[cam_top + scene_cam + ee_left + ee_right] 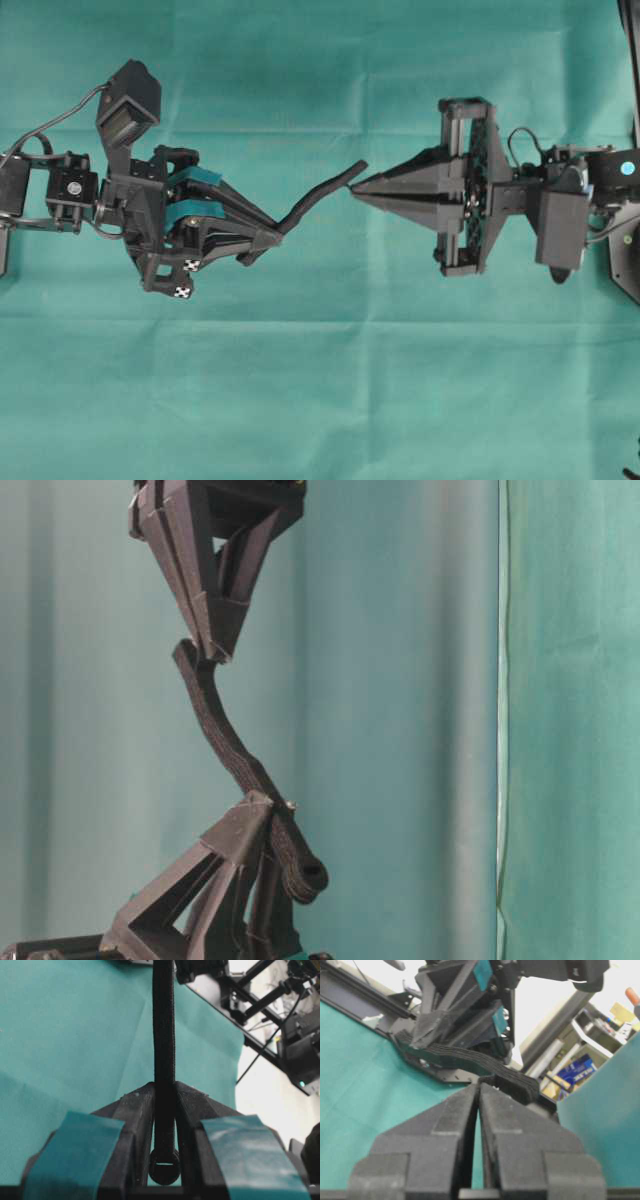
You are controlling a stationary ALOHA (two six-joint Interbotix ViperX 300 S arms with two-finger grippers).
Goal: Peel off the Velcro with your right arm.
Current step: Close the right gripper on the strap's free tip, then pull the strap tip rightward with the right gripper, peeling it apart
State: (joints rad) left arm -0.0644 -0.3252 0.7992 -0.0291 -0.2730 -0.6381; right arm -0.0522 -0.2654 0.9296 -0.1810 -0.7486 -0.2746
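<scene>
The Velcro (315, 195) is a narrow black strap held in the air between both grippers. My left gripper (270, 237), with teal-striped fingers, is shut on it near its rounded end (164, 1167), which sticks out behind the fingertips. The strap (163, 1035) curves out from that gripper (164, 1087). My right gripper (353, 184), with plain dark grey pointed fingers, is shut, its tips pinching the strap's other end. In the right wrist view the tips (480, 1084) meet at the strap's edge (485, 1062). From table level the strap (225, 740) curves between them, layers still together.
A green cloth (320, 380) covers the table under both arms. The left arm's camera block (128, 100) and the right arm's body (560, 215) stand at the sides. Shelves and clutter (580, 1067) lie beyond the table's edge.
</scene>
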